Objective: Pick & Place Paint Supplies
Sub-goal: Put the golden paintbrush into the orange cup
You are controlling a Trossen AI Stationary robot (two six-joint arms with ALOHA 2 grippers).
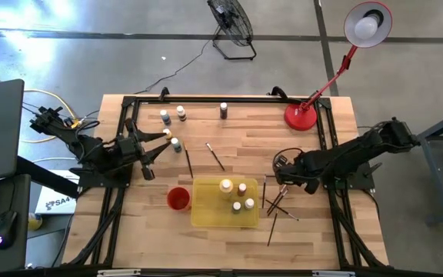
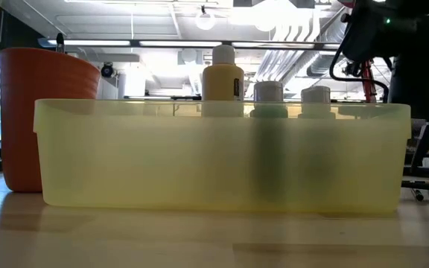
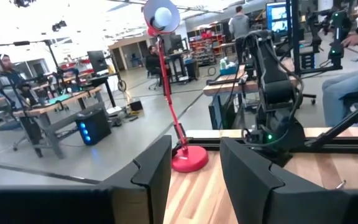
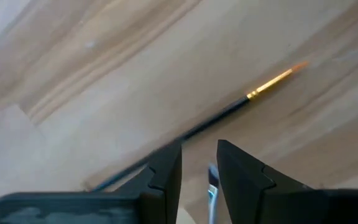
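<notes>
Here, the right gripper (image 4: 199, 167) points down at a paintbrush (image 4: 241, 104) lying on the table (image 1: 229, 131) beside the yellow tray (image 1: 206, 213) holding four paint bottles (image 1: 226, 186); fingers slightly parted, grasping nothing. The left gripper (image 3: 194, 177) waits parted, empty.

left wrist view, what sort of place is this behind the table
Most likely a robotics lab or open workshop. Beyond the wooden table with its red desk lamp stand rows of workbenches, a lit monitor, and people seated or standing at stations.
</notes>
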